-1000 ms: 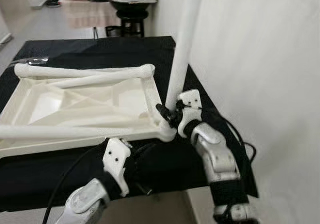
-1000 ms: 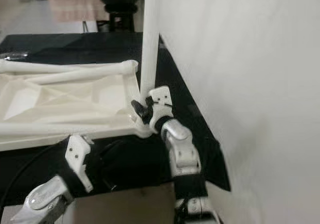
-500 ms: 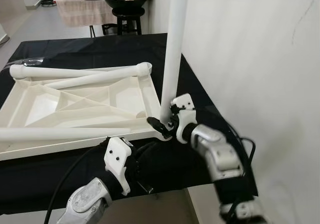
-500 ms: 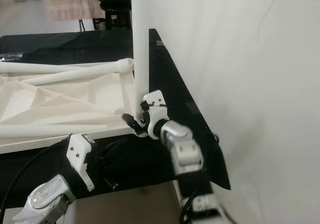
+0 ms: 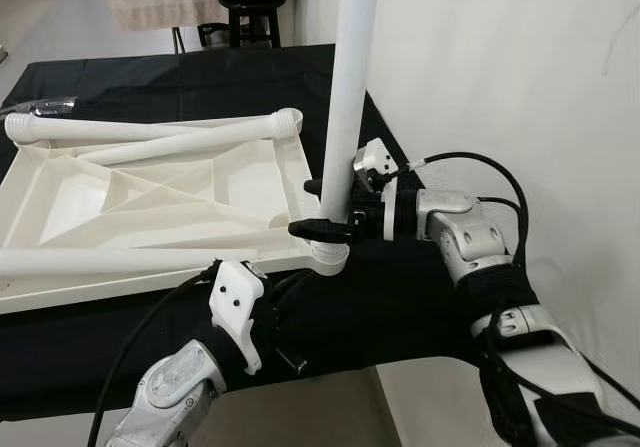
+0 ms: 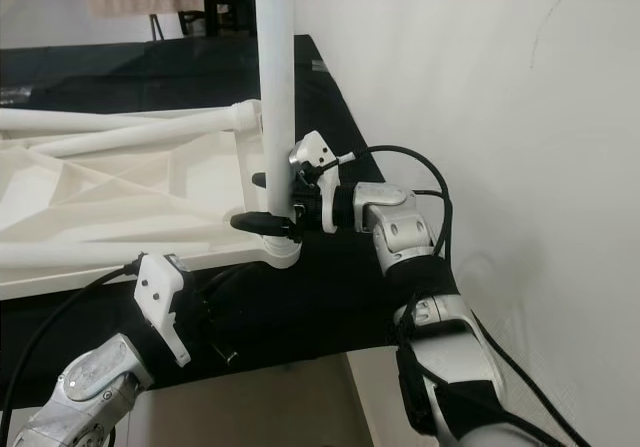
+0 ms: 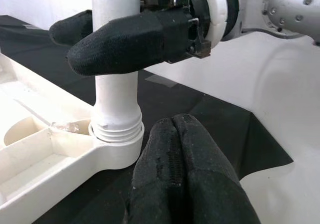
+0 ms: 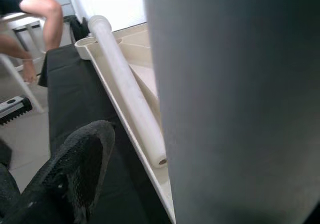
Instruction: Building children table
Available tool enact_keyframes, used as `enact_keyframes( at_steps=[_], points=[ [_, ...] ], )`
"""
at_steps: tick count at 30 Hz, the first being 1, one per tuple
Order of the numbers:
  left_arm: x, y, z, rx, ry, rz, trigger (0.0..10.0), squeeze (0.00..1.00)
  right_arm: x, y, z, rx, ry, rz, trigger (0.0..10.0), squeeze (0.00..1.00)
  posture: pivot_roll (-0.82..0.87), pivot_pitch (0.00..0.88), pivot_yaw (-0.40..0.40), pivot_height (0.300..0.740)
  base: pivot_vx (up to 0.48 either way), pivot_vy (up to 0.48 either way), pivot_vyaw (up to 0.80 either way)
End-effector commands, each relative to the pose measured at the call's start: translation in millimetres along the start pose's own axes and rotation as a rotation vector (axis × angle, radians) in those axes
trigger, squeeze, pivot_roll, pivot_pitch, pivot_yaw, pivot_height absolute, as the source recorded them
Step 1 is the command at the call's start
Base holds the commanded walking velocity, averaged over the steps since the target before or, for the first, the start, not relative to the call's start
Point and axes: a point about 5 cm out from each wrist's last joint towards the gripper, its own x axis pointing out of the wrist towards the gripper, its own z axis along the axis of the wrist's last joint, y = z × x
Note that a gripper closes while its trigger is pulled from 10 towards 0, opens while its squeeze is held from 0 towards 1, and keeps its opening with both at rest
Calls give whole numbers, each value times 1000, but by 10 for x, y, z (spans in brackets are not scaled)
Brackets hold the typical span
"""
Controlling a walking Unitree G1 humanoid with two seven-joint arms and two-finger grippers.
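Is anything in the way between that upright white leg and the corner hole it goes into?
Nothing visible. The leg already stands in the corner socket of the upturned tabletop, with the right tool open around it just above.

Both eye views look forward and down from above the right gripper point(image 5: 322, 207), sharing the upright leg point(image 5: 346, 97). The left wrist view faces it closely from the side; the right wrist view presses against the leg.
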Motion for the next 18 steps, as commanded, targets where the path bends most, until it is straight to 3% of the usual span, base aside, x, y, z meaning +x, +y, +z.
enact_keyframes(
  at_steps=[1,2,4,11,18],
  points=[
    [-4,-25,-38,-16,18,-6,10000,0,55,2,-26,6,20,34,3412,0,12,71,-73,740,0,0,0],
    [-2,-27,-39,-16,19,-8,10000,0,52,-10,-28,19,7,43,510,0,12,71,-73,740,0,0,0],
    [-3,-30,-38,-17,19,-9,10000,0,38,-5,-37,28,-3,66,0,0,12,74,-71,740,0,0,0],
    [-6,-34,-38,-19,19,-12,10000,0,-41,-2,-80,44,-39,121,0,0,9,79,-68,740,0,0,0],
    [-14,-36,-36,-18,21,-13,10000,0,-131,1,-226,14,-45,12,0,0,11,88,-58,740,0,0,0]
  ],
)
